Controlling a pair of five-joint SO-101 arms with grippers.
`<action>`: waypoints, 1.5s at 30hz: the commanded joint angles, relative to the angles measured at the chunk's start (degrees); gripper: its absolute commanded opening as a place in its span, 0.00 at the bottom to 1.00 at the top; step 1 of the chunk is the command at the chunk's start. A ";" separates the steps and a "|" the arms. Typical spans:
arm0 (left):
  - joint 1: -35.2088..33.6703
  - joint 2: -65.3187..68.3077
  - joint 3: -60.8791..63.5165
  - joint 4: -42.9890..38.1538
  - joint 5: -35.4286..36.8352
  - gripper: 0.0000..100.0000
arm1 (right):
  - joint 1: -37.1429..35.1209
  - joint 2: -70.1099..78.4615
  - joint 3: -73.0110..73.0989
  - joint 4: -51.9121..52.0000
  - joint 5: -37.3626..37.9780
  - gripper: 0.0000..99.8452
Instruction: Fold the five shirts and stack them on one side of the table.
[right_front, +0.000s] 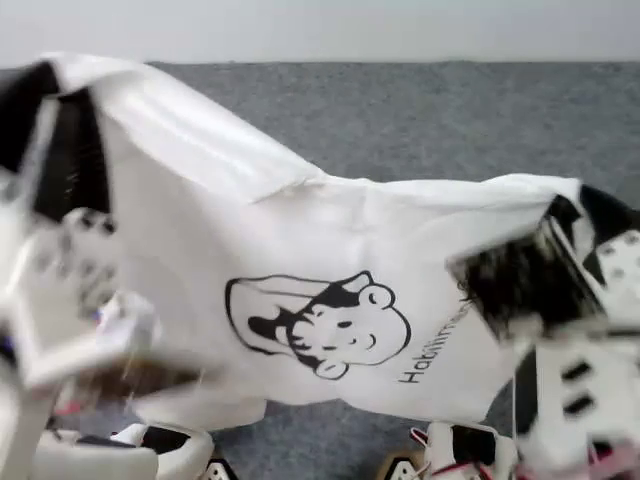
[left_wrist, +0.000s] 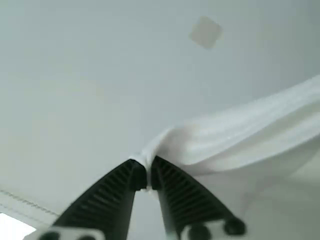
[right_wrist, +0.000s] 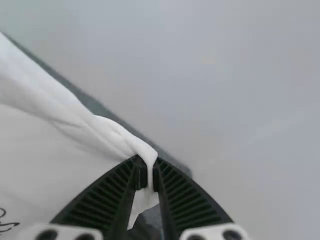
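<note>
A grey, felt-like table top lies beneath a large white cotton T-shirt with a black cartoon print. The shirt is held up, spread between the two arms over the middle of the table. The left gripper has its black ribbed jaws pinched tight on one bunched edge of the shirt. The right gripper clamps another bunched edge the same way.

A robot test bench: grey felt table before bare white wall
</note>
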 joint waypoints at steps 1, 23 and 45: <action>0.00 2.81 7.08 2.02 -0.62 0.02 | -2.42 0.13 11.69 -0.13 0.62 0.01; -6.59 20.57 51.30 -39.12 1.93 0.02 | -6.64 15.43 51.25 -60.88 5.19 0.01; -7.82 42.11 39.87 -60.48 5.63 0.02 | -6.64 74.07 -3.87 -76.18 16.88 0.01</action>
